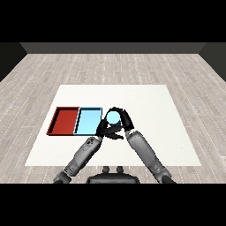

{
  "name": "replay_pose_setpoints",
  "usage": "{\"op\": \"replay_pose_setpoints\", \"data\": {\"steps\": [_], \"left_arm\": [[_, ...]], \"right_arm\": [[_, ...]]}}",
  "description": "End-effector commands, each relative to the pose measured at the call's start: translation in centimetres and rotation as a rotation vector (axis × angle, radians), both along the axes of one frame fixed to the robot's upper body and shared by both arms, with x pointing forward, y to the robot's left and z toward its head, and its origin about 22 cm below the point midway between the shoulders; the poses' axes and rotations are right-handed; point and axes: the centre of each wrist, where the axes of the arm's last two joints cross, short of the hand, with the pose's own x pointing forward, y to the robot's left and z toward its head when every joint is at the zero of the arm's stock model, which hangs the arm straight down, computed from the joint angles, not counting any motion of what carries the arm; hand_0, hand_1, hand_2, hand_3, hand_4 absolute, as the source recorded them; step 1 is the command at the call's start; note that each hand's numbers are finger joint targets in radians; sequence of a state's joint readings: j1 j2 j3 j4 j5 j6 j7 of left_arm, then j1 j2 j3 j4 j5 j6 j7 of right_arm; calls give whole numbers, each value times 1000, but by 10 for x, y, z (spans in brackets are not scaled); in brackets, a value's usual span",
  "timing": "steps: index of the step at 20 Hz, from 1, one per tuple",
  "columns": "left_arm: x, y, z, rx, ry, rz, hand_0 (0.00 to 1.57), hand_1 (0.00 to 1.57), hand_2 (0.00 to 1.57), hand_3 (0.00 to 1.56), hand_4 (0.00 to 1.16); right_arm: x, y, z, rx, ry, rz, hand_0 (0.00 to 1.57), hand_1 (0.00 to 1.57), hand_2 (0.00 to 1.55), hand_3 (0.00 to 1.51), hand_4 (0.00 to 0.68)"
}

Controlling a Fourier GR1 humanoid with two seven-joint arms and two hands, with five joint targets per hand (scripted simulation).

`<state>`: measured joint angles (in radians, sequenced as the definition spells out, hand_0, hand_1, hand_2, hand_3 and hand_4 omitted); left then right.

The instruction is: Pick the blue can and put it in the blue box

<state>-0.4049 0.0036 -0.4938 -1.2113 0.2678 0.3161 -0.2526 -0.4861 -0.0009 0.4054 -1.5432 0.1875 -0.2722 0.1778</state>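
White table (145, 132): red tray (64, 120) and blue tray (87, 120) lie side by side nr its left edge, touching. Blue can (113, 117) is upright just beside the blue tray's right rim, not yet inside; right hand (125, 121) is curled round it, while left hand (104, 129) sits close at the can's near-left w/ fingers bent, contact w/ can not discernible. Judgement: lift can clear of rim, carry it left over tray centre, keep it upright, move left hand off the path before lowering.
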Motion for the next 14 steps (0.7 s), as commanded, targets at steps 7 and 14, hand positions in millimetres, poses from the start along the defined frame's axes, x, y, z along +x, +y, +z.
{"op": "replay_pose_setpoints", "data": {"steps": [7,14], "left_arm": [[6,-3,1,-59,48,81,1489,1489,1515,1454,1106],[5,2,6,6,-6,154,1571,1571,1568,1484,1146]], "right_arm": [[-8,-3,-10,29,17,28,1565,1565,1470,1378,572],[-9,12,-23,36,35,17,1503,1503,1456,1380,563]]}}
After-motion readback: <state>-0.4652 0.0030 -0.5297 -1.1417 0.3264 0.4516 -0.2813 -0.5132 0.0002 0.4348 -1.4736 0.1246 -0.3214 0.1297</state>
